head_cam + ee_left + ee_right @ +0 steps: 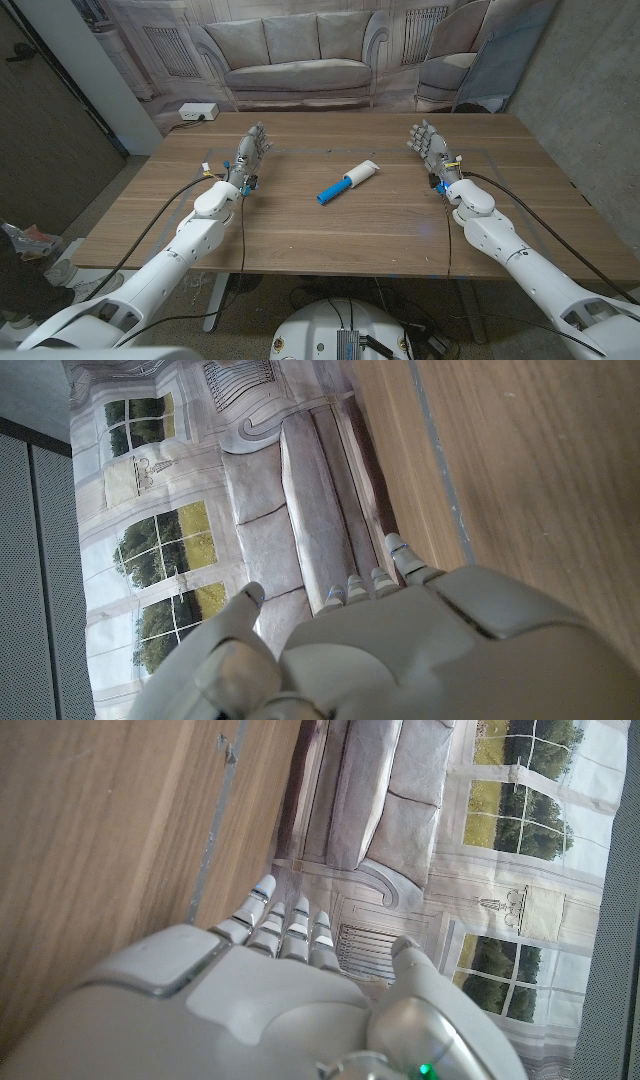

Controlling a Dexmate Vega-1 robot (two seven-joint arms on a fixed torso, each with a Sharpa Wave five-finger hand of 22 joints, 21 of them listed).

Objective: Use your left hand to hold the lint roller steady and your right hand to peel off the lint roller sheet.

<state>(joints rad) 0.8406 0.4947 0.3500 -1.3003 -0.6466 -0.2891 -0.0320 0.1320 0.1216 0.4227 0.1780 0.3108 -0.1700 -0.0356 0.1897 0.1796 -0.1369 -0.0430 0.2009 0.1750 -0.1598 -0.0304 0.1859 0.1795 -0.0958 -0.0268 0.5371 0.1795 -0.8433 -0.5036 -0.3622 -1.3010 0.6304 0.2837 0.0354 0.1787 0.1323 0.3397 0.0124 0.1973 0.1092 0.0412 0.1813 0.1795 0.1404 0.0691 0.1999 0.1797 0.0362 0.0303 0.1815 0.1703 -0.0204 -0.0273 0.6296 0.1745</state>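
Both arms enter over the table's [300,240] near edge; left hand [250,152] and right hand [428,143] stand toward the far side corners, fingers spread, holding nothing. Lint roller [348,183] lies on the table about midway between them, near the centre, touching neither hand. Its long axis runs diagonally: blue handle [331,191] points toward the near edge and the left arm, white sheet roll [363,173] toward the far edge and the right hand. Judgement: that suits the task, handle end for the left hand, roll end for the right. Neither hand looks clearly nearer. Sheet edge too small to tell.
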